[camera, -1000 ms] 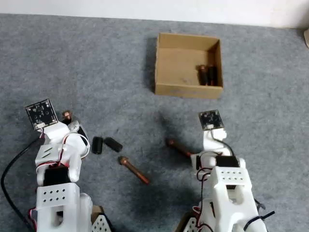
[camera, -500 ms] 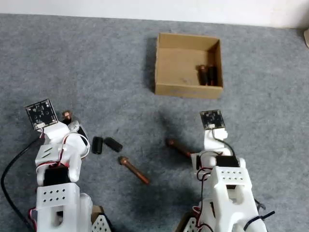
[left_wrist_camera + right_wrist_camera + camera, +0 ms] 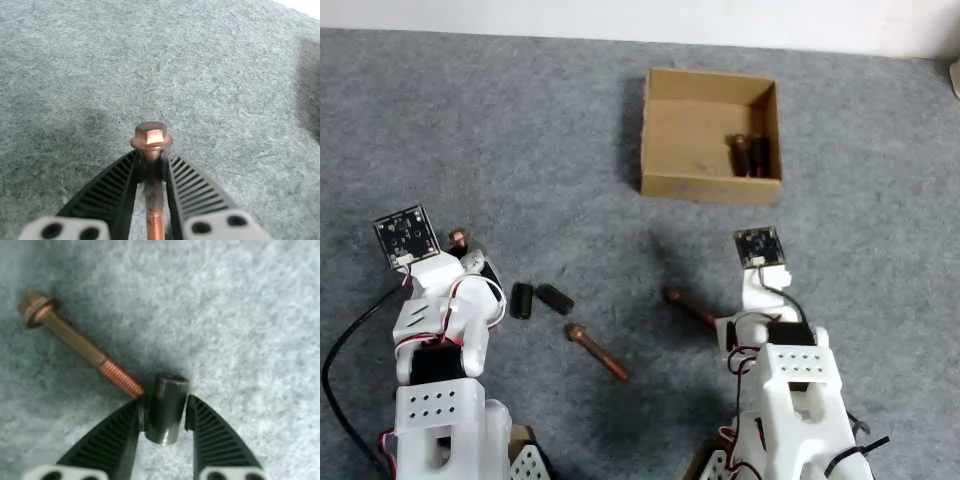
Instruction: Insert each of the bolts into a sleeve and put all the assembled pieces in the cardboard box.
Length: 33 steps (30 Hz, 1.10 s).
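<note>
Left claw (image 3: 151, 158) grips a bolt (image 3: 151, 136) by its shank, head poking past the tips. Right claw (image 3: 165, 403) has its jaws open around a black sleeve (image 3: 166, 427), a second bolt (image 3: 75, 339) lying on the table (image 3: 250, 315) with its threaded end just beside it. Cardboard box (image 3: 706, 187) sits farther out, dark pieces (image 3: 750, 155) inside

The counter (image 3: 500, 120) is showing a grey, felt-like surface that is spreading out to every edge but the top of the high view, its fuzzy fibres standing out close up in both wrist views. A white strip (image 3: 620, 14) is running along the 12 o'clock edge. A small pale object (image 3: 955, 76) is peeking in at about 2 o'clock, too cut off to identify.
</note>
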Tool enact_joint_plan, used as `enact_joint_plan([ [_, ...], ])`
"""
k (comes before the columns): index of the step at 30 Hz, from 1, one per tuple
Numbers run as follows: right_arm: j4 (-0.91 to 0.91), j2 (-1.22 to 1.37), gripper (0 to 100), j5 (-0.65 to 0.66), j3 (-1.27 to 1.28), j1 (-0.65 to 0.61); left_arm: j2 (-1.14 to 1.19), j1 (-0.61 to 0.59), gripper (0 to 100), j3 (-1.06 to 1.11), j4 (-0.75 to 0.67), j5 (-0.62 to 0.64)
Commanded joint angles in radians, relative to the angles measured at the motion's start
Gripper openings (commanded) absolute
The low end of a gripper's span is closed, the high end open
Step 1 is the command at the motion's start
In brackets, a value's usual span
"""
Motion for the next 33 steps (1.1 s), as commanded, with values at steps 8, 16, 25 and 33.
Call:
enact_joint_plan([
  [8, -0.012, 0.002, 11.3, 0.092, 0.05, 0.024, -0.019, -0.008, 0, -0.007, -0.025, -0.008],
  [16, -0.012, 0.002, 10.8, 0.094, 0.059, 0.025, -0.019, -0.008, 0, -0.007, -0.025, -0.008],
  [25, -0.012, 0.001, 0.5, 0.097, 0.061, 0.031, -0.019, -0.01, 0, -0.007, -0.025, -0.008],
  [33, 0.084, -0.016, 0.5, 0.098, -0.004, 0.027, -0.019, -0.01, 0, -0.007, -0.025, -0.008],
])
